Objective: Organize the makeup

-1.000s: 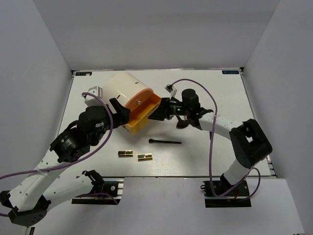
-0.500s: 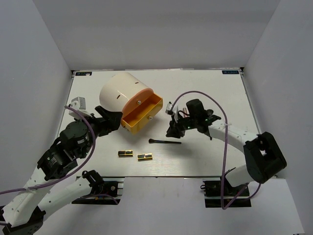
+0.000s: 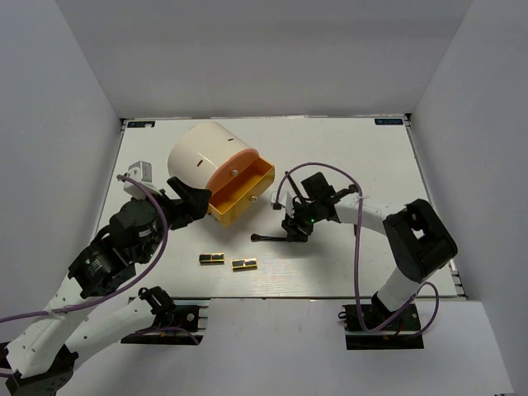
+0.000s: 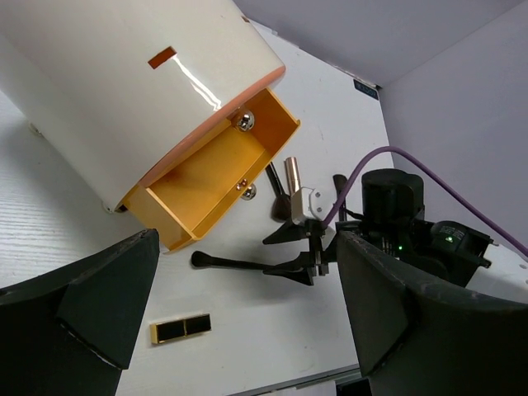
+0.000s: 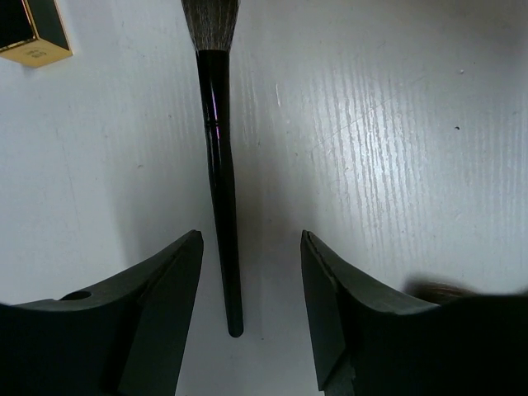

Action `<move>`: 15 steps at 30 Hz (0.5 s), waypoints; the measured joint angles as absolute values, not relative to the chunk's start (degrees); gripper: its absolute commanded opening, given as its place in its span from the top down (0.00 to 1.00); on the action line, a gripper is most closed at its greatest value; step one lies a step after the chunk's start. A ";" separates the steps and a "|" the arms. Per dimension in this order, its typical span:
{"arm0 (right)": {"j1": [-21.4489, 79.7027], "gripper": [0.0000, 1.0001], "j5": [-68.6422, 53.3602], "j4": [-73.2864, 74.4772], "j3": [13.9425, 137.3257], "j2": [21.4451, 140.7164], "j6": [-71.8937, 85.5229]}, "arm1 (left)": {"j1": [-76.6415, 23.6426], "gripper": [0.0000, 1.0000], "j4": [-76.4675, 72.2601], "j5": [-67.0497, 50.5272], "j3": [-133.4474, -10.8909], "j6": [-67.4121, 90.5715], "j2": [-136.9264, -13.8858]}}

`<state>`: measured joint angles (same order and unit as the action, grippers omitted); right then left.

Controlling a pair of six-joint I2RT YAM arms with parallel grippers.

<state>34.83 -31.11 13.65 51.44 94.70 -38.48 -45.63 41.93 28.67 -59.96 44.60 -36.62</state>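
A slim black brush lies on the white table, bristles to the left. My right gripper is open low over its handle end, which lies between the fingers nearer the left one, untouched. Two gold-and-black cases lie near the front edge; one shows below the brush in the left wrist view. A rose-gold lipstick lies behind the right gripper. My left gripper is open and empty, just left of the orange drawer.
The big cream cylinder with an orange face lies at the back left, its orange drawer pulled open. A second brush head lies beside the lipstick. A gold case corner shows beyond the bristles.
My right gripper left the drawer's mouth, came down to the brush handle and stands open over it. My left gripper stayed beside the cylinder and opened wider.
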 measured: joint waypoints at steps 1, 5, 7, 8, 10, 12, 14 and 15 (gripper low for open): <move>35.09 0.42 -30.79 13.65 51.46 94.89 -38.87 | -45.63 0.02 41.95 28.58 -59.96 44.64 -36.71; 36.56 0.42 -29.41 13.34 51.46 94.98 -39.55 | -45.63 0.02 41.98 28.27 -59.96 44.64 -36.91; 37.36 0.42 -28.49 13.15 51.46 95.09 -39.66 | -45.63 0.02 41.98 28.21 -59.96 44.64 -36.93; 37.76 0.42 -28.10 13.13 51.46 95.22 -39.70 | -45.63 0.02 41.98 28.14 -59.96 44.64 -36.93; 38.57 0.43 -27.09 13.13 51.46 95.64 -39.86 | -45.63 0.02 41.98 28.05 -59.96 44.64 -36.93; 39.33 0.45 -26.06 13.15 51.46 96.20 -40.10 | -45.63 0.02 41.98 28.05 -59.96 44.64 -36.99; 39.88 0.46 -25.17 12.95 51.59 96.55 -40.73 | -45.63 0.02 41.98 28.05 -59.96 44.64 -37.06; 40.01 0.48 -24.77 12.86 51.62 96.60 -40.86 | -45.63 0.02 41.98 28.05 -59.96 44.64 -37.08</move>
